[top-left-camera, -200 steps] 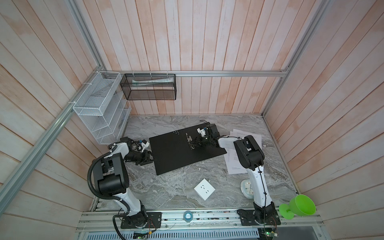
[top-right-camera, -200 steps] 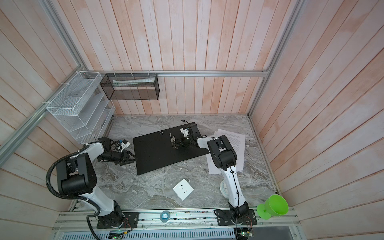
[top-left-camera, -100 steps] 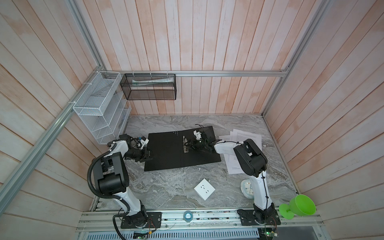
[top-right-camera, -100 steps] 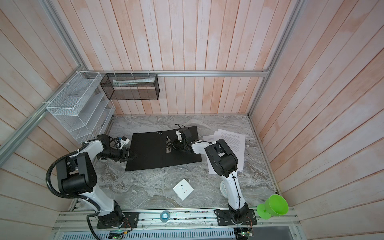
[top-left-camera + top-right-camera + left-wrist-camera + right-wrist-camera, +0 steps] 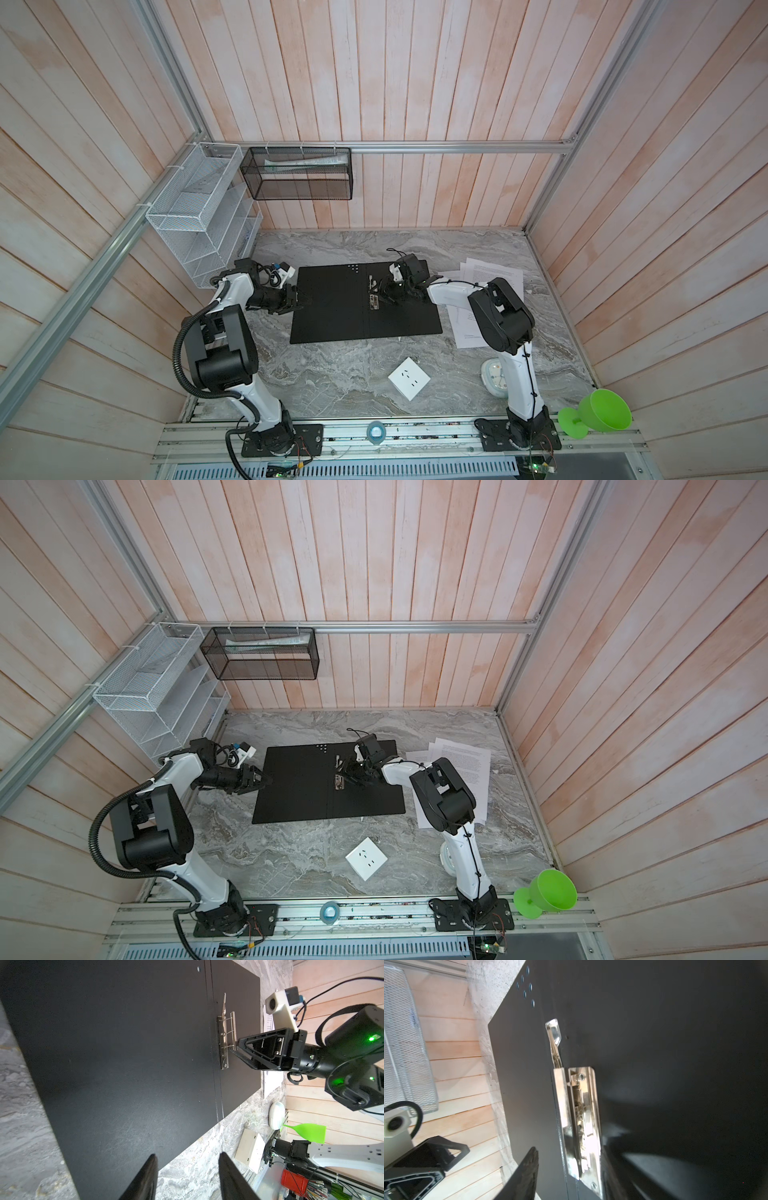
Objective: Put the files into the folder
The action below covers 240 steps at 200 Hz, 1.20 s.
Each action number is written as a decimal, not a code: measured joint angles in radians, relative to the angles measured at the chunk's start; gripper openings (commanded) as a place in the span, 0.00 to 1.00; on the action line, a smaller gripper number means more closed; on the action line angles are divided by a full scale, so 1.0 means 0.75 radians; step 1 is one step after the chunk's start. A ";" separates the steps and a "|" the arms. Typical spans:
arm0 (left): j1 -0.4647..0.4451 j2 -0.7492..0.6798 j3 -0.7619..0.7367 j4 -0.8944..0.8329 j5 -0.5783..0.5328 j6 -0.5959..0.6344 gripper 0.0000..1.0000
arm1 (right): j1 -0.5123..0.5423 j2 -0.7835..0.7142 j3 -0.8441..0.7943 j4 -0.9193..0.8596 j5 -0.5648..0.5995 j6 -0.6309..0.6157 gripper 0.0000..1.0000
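The folder [image 5: 332,309] lies opened flat in the middle of the marble tabletop [image 5: 332,374], its matt black inside facing up. A straight crease runs down its middle. A cluster of small pale dots sits near the far edge of the left half. A shiny metal clip [image 5: 579,1118] with a thin lever arm is fixed just right of the crease. In the left wrist view the clip [image 5: 225,1043] shows a flat bar and a few thin wire bars.

The files [image 5: 494,274] are loose white sheets printed with small dark paragraphs. They are fanned out on the tabletop just beside the folder's right edge, partly hidden under the right arm.

The right pincer [image 5: 566,1167] reaches over the folder's right half and is spread, one finger on each side of the clip's near end. A gap shows on one side.

The left pincer [image 5: 187,1167] is at the folder's left edge, also spread with nothing between its fingers. One finger [image 5: 145,1178] is over the black cover and the other over the marble.
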 measured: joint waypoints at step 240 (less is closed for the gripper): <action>-0.688 0.058 0.248 -0.041 0.107 -0.035 0.65 | -1.105 -1.224 -0.706 -0.940 0.593 -0.525 0.68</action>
